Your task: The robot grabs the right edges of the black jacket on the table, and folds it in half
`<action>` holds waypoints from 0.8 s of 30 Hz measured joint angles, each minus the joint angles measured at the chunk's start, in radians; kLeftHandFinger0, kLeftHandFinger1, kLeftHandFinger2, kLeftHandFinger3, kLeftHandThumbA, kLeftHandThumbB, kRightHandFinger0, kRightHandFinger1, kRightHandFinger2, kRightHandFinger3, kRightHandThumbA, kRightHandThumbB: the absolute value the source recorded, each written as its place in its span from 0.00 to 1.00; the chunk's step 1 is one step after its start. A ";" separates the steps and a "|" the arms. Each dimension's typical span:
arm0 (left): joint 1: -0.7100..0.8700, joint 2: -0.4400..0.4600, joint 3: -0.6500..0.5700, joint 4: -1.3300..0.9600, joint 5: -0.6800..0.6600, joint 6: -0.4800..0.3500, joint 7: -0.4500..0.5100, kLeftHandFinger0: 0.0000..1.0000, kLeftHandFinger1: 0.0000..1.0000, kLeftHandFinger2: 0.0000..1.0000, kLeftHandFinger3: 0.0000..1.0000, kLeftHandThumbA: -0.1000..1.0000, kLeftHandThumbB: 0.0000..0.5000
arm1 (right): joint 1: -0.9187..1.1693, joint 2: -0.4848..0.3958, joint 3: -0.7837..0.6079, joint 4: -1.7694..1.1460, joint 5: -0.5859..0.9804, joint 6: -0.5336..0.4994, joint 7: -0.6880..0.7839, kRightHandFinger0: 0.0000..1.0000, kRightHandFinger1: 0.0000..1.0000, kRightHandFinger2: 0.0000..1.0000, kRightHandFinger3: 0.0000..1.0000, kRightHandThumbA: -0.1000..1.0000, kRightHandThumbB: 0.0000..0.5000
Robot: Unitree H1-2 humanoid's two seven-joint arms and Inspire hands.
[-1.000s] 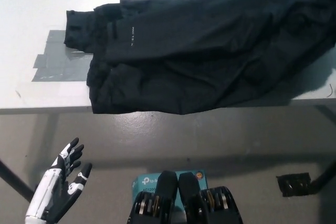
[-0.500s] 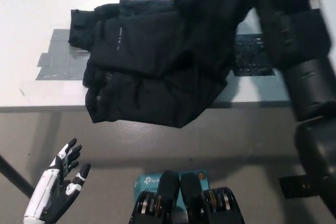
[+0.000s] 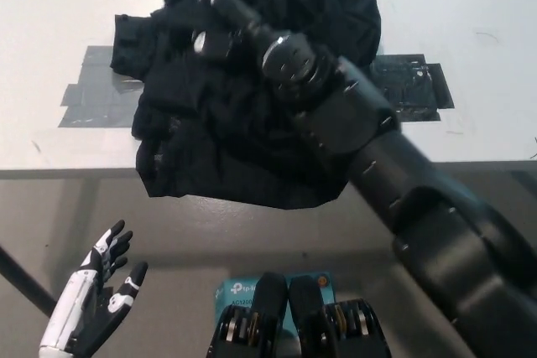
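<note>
The black jacket point(image 3: 243, 132) lies bunched on the left half of the white table point(image 3: 470, 23), its lower hem hanging over the front edge. Its right side is pulled over onto the left side and piled up at the top middle. My black right arm reaches in from the bottom right across the jacket. My right hand point(image 3: 210, 23) is blurred and sits over the jacket's upper left, shut on a fold of the fabric. My white left hand point(image 3: 92, 299) rests at the lower left, below the table edge, open with fingers apart.
Grey tape patches point(image 3: 92, 94) lie on the table left of the jacket. A dark square patch point(image 3: 411, 81) is uncovered to the right. The table's front edge runs across the middle. A teal box point(image 3: 243, 289) sits on the floor below.
My right arm has swept from the right side to the left, carrying the jacket's right half over its left half. The dark patch on the right is now mostly uncovered. The left hand has stayed put.
</note>
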 measured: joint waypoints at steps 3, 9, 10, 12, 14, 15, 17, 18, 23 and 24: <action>-0.001 0.000 -0.005 -0.010 0.005 0.000 0.000 1.00 1.00 1.00 1.00 0.76 0.09 | 0.000 0.032 0.029 0.076 -0.047 -0.048 -0.011 0.00 0.32 0.64 0.68 0.00 0.30; -0.001 0.002 -0.013 -0.011 0.009 0.000 -0.003 1.00 1.00 1.00 1.00 0.76 0.06 | -0.001 0.064 0.043 0.161 -0.109 -0.117 -0.025 0.45 0.75 0.89 0.76 0.37 0.61; -0.001 0.002 -0.014 -0.011 0.010 0.000 -0.004 1.00 1.00 1.00 1.00 0.75 0.04 | -0.001 0.066 0.043 0.166 -0.112 -0.120 -0.024 0.85 1.00 1.00 1.00 0.64 0.89; -0.002 0.003 -0.017 -0.011 0.013 0.000 -0.008 1.00 1.00 1.00 1.00 0.73 0.04 | -0.003 0.071 0.040 0.178 -0.123 -0.121 -0.007 1.00 1.00 1.00 1.00 0.72 1.00; -0.002 0.003 -0.018 -0.011 0.014 0.000 -0.012 1.00 1.00 1.00 1.00 0.73 0.04 | -0.011 0.072 0.036 0.182 -0.129 -0.116 0.034 1.00 1.00 1.00 1.00 0.78 1.00; -0.002 0.003 -0.018 -0.011 0.017 0.000 -0.014 1.00 1.00 1.00 1.00 0.72 0.04 | -0.018 0.072 0.033 0.183 -0.131 -0.112 0.062 1.00 1.00 1.00 1.00 0.78 1.00; -0.002 0.004 -0.018 -0.010 0.021 0.000 -0.015 1.00 1.00 1.00 1.00 0.70 0.04 | -0.028 0.072 0.019 0.182 -0.129 -0.105 0.100 1.00 1.00 1.00 1.00 0.80 1.00; -0.002 0.004 -0.018 -0.009 0.023 0.000 -0.015 1.00 1.00 1.00 1.00 0.70 0.05 | -0.035 0.072 0.006 0.181 -0.127 -0.099 0.128 1.00 1.00 1.00 1.00 0.81 1.00; -0.002 0.007 -0.018 -0.006 0.026 0.000 -0.019 1.00 1.00 1.00 1.00 0.63 0.03 | -0.073 0.075 -0.106 0.154 -0.092 -0.049 0.229 1.00 1.00 1.00 1.00 0.76 1.00; -0.002 0.007 -0.018 -0.006 0.027 0.000 -0.019 1.00 1.00 1.00 1.00 0.63 0.03 | -0.080 0.076 -0.127 0.142 -0.082 -0.034 0.250 1.00 1.00 1.00 1.00 0.78 1.00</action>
